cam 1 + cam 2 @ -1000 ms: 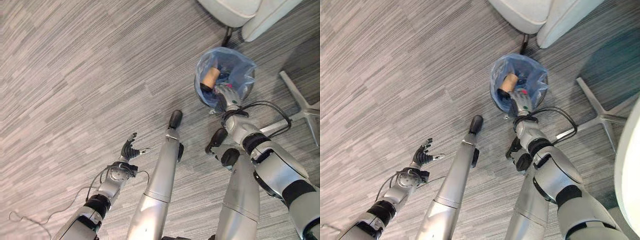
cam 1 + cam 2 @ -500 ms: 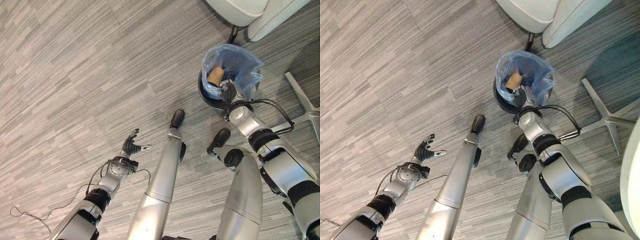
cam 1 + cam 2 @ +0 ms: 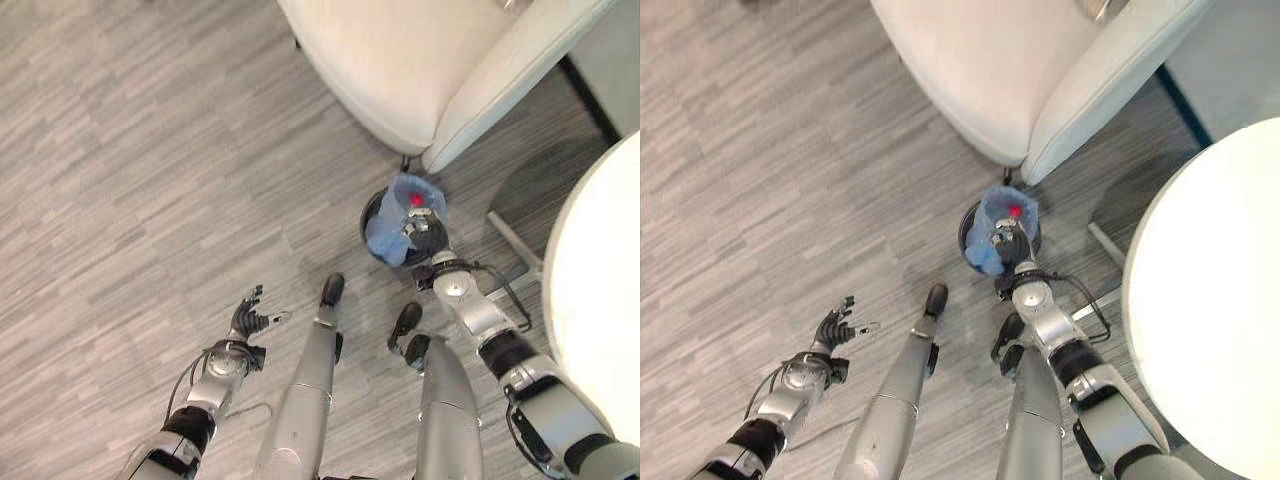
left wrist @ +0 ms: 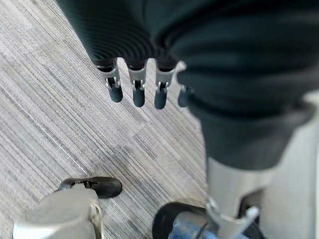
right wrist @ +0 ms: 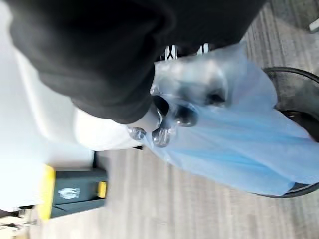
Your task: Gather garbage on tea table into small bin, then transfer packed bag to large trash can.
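Right hand (image 3: 1007, 240) grips blue bag (image 3: 392, 222) beside white chair (image 3: 420, 60).

Two arms reaching forward
Left hand (image 3: 250, 318) hangs with fingers straight; right hand (image 3: 420, 225) has fingers curled, pinching thin plastic.

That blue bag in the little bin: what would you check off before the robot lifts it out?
1. Right robot hand has its fingers curled into the blue bag: ok.
2. Bag free of the small bin: not ok, its lower part is inside.
3. Bag mouth closed: cannot tell.
4. Left robot hand open, over bare floor: ok.
5. White chair close beside the bin: not ok, little room.
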Robot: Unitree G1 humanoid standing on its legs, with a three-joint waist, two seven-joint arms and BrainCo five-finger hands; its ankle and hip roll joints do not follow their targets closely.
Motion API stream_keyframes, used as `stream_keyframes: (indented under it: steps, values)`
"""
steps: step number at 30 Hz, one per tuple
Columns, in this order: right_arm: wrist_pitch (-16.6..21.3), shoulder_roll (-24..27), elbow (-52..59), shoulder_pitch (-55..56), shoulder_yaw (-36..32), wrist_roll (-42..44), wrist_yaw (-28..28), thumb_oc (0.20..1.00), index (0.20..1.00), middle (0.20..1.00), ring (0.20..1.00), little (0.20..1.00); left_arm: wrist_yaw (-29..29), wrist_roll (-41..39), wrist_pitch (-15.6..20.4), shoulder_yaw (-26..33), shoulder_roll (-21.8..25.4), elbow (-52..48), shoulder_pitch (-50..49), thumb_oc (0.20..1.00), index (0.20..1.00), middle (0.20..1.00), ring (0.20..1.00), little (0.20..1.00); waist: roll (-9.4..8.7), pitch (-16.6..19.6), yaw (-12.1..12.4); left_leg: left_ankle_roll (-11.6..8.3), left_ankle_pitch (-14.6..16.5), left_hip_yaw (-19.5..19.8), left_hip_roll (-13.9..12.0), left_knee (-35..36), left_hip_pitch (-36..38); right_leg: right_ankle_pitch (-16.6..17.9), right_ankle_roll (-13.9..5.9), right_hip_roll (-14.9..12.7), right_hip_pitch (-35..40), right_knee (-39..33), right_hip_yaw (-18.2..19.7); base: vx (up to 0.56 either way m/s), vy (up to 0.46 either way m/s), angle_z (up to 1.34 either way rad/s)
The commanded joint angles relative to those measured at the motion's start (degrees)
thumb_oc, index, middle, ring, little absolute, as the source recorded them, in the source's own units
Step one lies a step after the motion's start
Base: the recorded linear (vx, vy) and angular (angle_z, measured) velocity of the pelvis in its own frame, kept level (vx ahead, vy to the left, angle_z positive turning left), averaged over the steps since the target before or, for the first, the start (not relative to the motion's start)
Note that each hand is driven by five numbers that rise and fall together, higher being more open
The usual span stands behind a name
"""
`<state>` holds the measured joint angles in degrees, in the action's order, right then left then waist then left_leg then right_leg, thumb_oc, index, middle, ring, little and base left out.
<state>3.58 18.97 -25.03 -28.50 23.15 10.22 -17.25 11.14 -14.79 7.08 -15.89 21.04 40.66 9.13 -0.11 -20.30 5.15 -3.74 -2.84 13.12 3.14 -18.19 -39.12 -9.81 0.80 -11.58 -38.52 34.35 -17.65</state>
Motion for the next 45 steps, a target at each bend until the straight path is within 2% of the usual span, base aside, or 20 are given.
stream_keyframes:
  steps: [1, 5, 10, 16, 17, 19, 22, 25, 26, 28, 31, 33, 34, 35, 36, 37, 38, 40, 41, 45]
  values:
    - [5.4, 0.6, 5.6, -1.3, -2.4, 1.1, 2.9, 0.200, 0.200, 0.200, 0.200, 0.200, -0.7, 1.1, 0.5, 0.8, 1.5, -0.3, -1.6, 1.000, 1.000, 1.000, 1.000, 1.000, -0.62, 0.3, 0.0, 2.19, 4.5, -6.7, 1.5, 3.6, 8.3, 4.2, -5.32, 1.1, 8.1, -13.6, 3.5, 0.06, 0.042, -0.11]
    - [6.3, 0.3, 12.3, 4.9, -4.6, 3.1, 5.6, 0.200, 0.200, 0.200, 0.200, 0.200, -1.2, 1.7, 0.3, 2.5, 0.9, -1.5, -5.6, 1.000, 1.000, 1.000, 1.000, 1.000, -1.80, 2.6, -1.0, 2.22, 4.2, -7.5, 0.8, 8.9, 17.4, 5.9, -6.29, 1.9, 17.6, -19.9, 3.2, 0.10, 0.033, -0.12]
    - [6.7, 0.5, 19.4, 11.8, -6.4, 4.7, 10.4, 0.200, 0.200, 0.200, 0.200, 0.200, -2.7, 3.3, -0.2, 5.3, 0.7, -4.3, -11.3, 1.000, 1.000, 1.000, 1.000, 1.000, -2.74, 7.8, -1.9, 2.80, 4.5, -9.3, 0.0, 14.4, 27.6, 7.6, -7.62, 3.2, 27.6, -27.0, 4.1, 0.13, 0.072, -0.13]
    - [6.7, 1.1, 25.9, 15.1, -7.7, 1.8, 12.6, 0.200, 0.200, 0.200, 0.200, 0.200, -3.9, 4.4, -0.1, 7.7, 0.8, -9.4, -16.8, 1.000, 1.000, 1.000, 1.000, 1.000, -2.71, 11.0, -1.3, 3.74, 5.8, -12.0, -0.4, 17.9, 35.7, 8.7, -9.21, 3.4, 33.0, -29.0, 5.5, 0.04, 0.109, -0.32]
    - [7.3, -0.1, 27.7, 16.1, -8.7, 1.0, 12.3, 0.200, 0.200, 0.200, 0.200, 0.200, -4.1, 4.5, 0.1, 7.8, 1.8, -12.1, -16.7, 1.000, 1.000, 1.000, 1.000, 1.000, -1.61, 9.2, -1.4, 4.30, 4.2, -11.6, -1.2, 17.2, 34.5, 6.4, -9.39, 4.7, 30.5, -20.1, 9.7, -0.22, 0.091, -0.51]
    - [7.5, 0.0, 28.1, 16.3, -9.1, 0.7, 12.1, 0.200, 0.200, 0.200, 0.200, 0.200, -4.2, 4.5, 0.2, 7.9, 2.1, -12.9, -16.6, 1.000, 1.000, 1.000, 1.000, 1.000, -1.51, 9.1, -1.5, 4.37, 3.9, -11.3, -1.2, 16.6, 33.6, 5.3, -9.14, 5.4, 30.2, -18.0, 11.0, -0.22, -0.002, 0.09]
    - [8.0, 0.5, 29.6, 17.1, -10.5, -1.3, 11.0, 0.200, 0.200, 0.200, 0.200, 0.200, -4.3, 5.3, 0.4, 7.2, 2.6, -14.1, -15.2, 1.000, 1.000, 1.000, 1.000, 1.000, -1.73, 9.5, -1.7, 4.18, 2.3, -9.4, -0.7, 15.1, 30.1, 2.7, -8.15, 8.8, 30.8, -13.2, 15.7, -0.21, -0.115, 0.54]
    - [8.0, 0.6, 29.1, 16.8, -10.6, -2.1, 10.1, 0.200, 0.200, 0.200, 0.200, 0.200, -4.2, 6.0, 0.5, 6.5, 2.7, -15.3, -14.7, 1.000, 1.000, 1.000, 1.000, 1.000, -2.82, 10.1, -0.4, 2.89, 0.7, -8.0, 0.0, 14.3, 27.2, -0.7, -5.82, 9.9, 34.9, -18.4, 16.5, -0.14, -0.212, 0.65]
    - [7.7, 1.0, 28.8, 16.4, -10.1, -1.8, 9.9, 0.200, 0.200, 0.200, 0.200, 0.200, -4.1, 6.0, 0.4, 6.1, 2.3, -14.8, -13.9, 1.000, 1.000, 1.000, 1.000, 1.000, -2.97, 10.6, 0.2, 0.82, -1.9, -7.4, -0.4, 14.1, 24.6, -1.6, -4.40, 11.3, 36.4, -23.9, 15.6, -0.22, -0.297, 0.42]
    - [7.5, 1.8, 28.8, 15.8, -9.6, -1.6, 9.5, 0.200, 0.200, 0.200, 0.200, 0.200, -3.9, 5.3, 0.4, 5.6, 2.2, -15.9, -13.3, 1.000, 1.000, 1.000, 1.000, 1.000, -2.24, 10.1, 0.5, -1.23, -5.0, -7.0, -0.9, 14.6, 21.8, -1.1, -3.55, 12.9, 37.0, -28.2, 15.1, -0.26, -0.226, 0.41]
    - [7.6, 2.8, 28.8, 15.5, -9.5, -1.3, 9.4, 0.200, 0.200, 0.200, 0.200, 0.200, -4.1, 5.5, 0.5, 5.1, 2.0, -16.7, -12.9, 1.000, 1.000, 1.000, 1.000, 1.000, -1.45, 9.6, 0.3, -2.01, -6.3, -7.1, -1.3, 15.8, 20.9, -0.3, -3.25, 13.5, 37.2, -29.9, 14.0, -0.21, -0.087, 0.51]
    - [7.4, 3.9, 28.3, 14.5, -9.1, -0.6, 9.3, 0.200, 0.200, 0.200, 0.200, 0.200, -4.3, 6.0, 0.6, 4.3, 1.8, -17.9, -11.5, 1.000, 1.000, 1.000, 1.000, 1.000, -1.84, 8.2, -1.0, -0.88, -3.8, -11.7, -2.0, 12.5, 20.0, 1.4, -3.29, 12.1, 35.8, -30.2, 11.7, -0.28, -0.044, 0.45]
    - [7.4, 3.9, 28.3, 14.5, -9.1, -0.6, 9.3, 0.200, 0.200, 0.200, 0.200, 0.200, -4.3, 6.0, 0.6, 4.3, 1.8, -17.9, -11.5, 1.000, 1.000, 1.000, 1.000, 1.000, -1.73, 8.3, -1.1, -0.88, -3.9, -11.6, -2.0, 12.4, 19.7, 1.6, -3.28, 12.2, 35.6, -30.3, 11.7, -0.21, -0.036, 0.73]
    - [7.3, 4.2, 28.6, 14.4, -8.7, -0.2, 9.7, 0.200, 0.200, 0.200, 0.200, 0.200, -4.8, 6.2, 0.9, 4.2, 2.0, -19.6, -11.5, 1.000, 1.000, 1.000, 1.000, 1.000, -2.73, 8.6, -1.8, 0.33, -0.8, -14.2, -2.6, 9.4, 21.1, 2.7, -3.42, 10.8, 34.9, -31.2, 10.2, -0.14, -0.029, 0.75]
    - [7.3, 4.5, 28.8, 14.5, -8.4, -0.1, 10.1, 0.200, 0.200, 0.200, 0.200, 0.200, -5.1, 6.5, 1.2, 4.1, 2.1, -20.3, -11.6, 1.000, 1.000, 1.000, 1.000, 1.000, -3.21, 8.6, -2.1, 0.53, 1.4, -14.6, -2.6, 7.5, 22.0, 3.1, -3.53, 10.1, 35.0, -31.5, 9.5, -0.14, -0.030, 0.71]
    - [7.3, 4.5, 28.8, 14.4, -8.4, -0.1, 10.1, 0.200, 0.200, 0.200, 0.200, 0.200, -5.1, 6.5, 1.2, 4.1, 2.1, -20.3, -11.6, 1.000, 1.000, 1.000, 1.000, 1.000, -3.16, 8.6, -2.2, 0.53, 1.3, -14.5, -2.6, 7.6, 21.8, 3.3, -3.53, 10.2, 34.9, -31.6, 9.5, -0.07, -0.024, 0.44]
    - [7.4, 5.3, 29.1, 14.5, -8.5, 0.1, 10.9, 0.200, 0.200, 0.200, 0.200, 0.200, -5.7, 7.3, 1.5, 3.8, 2.6, -21.4, -11.3, 1.000, 1.000, 1.000, 1.000, 1.000, -3.95, 9.0, -2.9, 0.67, 4.7, -15.0, -3.1, 5.3, 24.1, 4.0, -3.49, 9.2, 35.0, -32.5, 8.1, -0.06, -0.011, 0.55]
    - [7.4, 5.6, 29.4, 14.5, -8.5, 0.4, 11.4, 0.200, 0.200, 0.200, 0.200, 0.200, -5.9, 7.6, 1.7, 3.5, 2.8, -22.1, -11.0, 1.000, 1.000, 1.000, 1.000, 1.000, -4.12, 9.4, -3.5, 0.66, 5.6, -15.7, -3.8, 5.5, 25.6, 4.4, -3.58, 8.8, 34.7, -32.9, 7.1, -0.02, 0.033, 0.73]
    - [7.4, 6.1, 29.9, 14.9, -8.5, 1.4, 12.6, 0.200, 0.200, 0.200, 0.200, 0.200, -7.0, 8.1, 2.2, 2.3, 3.1, -24.2, -10.7, 1.000, 1.000, 1.000, 1.000, 1.000, -3.59, 11.3, -4.6, 0.29, 5.8, -17.2, -5.6, 10.0, 30.5, 5.0, -3.88, 8.8, 35.0, -34.3, 4.9, 0.03, 0.069, 0.76]
    - [7.7, 6.3, 30.7, 14.7, -8.4, 2.2, 13.6, 0.200, 0.200, 0.200, 0.200, 0.200, -7.9, 8.5, 2.7, 1.2, 3.5, -26.2, -9.9, 1.000, 1.000, 1.000, 1.000, 1.000, -3.61, 12.1, -4.8, 0.10, 5.1, -16.8, -5.1, 14.6, 32.6, 5.9, -4.41, 8.7, 35.7, -34.8, 4.5, 0.01, 0.089, 0.44]
